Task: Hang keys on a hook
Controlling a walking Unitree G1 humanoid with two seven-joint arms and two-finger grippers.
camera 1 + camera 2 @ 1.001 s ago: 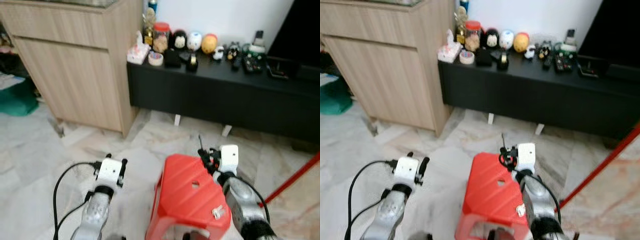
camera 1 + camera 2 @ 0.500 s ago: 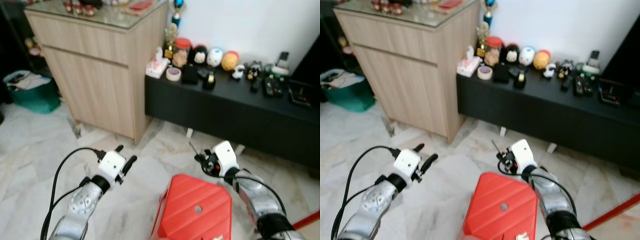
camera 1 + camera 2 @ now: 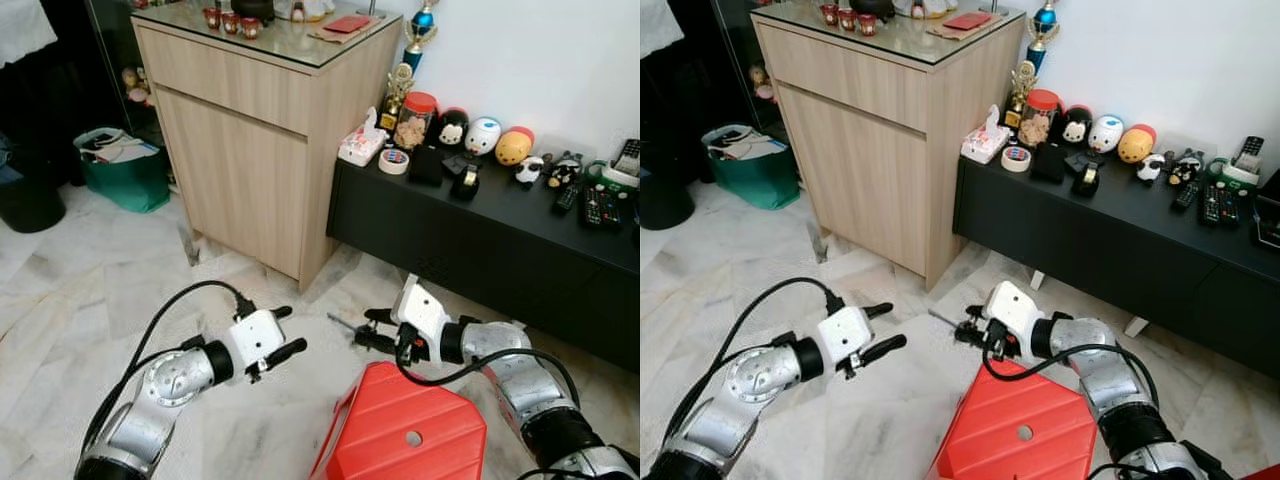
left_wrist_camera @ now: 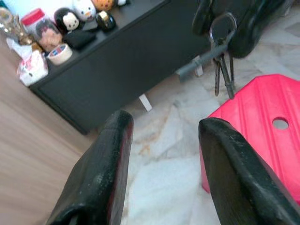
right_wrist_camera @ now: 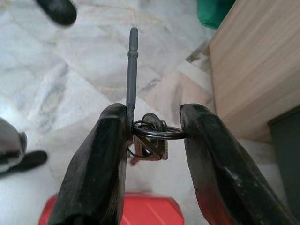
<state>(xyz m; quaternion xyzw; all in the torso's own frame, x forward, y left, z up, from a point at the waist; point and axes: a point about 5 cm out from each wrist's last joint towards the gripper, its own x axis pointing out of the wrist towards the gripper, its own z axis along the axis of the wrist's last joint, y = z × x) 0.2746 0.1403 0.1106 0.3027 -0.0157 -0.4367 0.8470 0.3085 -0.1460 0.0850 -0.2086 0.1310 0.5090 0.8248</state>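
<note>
My right gripper [image 3: 372, 329] is shut on a bunch of keys [image 5: 149, 136], with the key ring pinched between its fingers [image 5: 108, 154]. A long grey key [image 5: 132, 61] sticks out past the tips. It hovers above the marble floor, just beyond the far edge of the red stool [image 3: 410, 435]. My left gripper [image 3: 284, 333] is open and holds nothing. It is at about the same height, to the left, and points at the keys [image 4: 221, 58], which hang a short way ahead of its fingers [image 4: 105, 159].
A tall wooden cabinet [image 3: 262, 120] stands ahead on the left. A low black console [image 3: 500, 235] with jars, toys and remotes runs along the white wall on the right. A green bag [image 3: 118, 168] sits on the floor at the far left. Marble floor lies between.
The head view has tilted up, showing more of the cabinet. Both arms have risen and swung inward. The right gripper, still holding the keys, now points left toward the left gripper.
</note>
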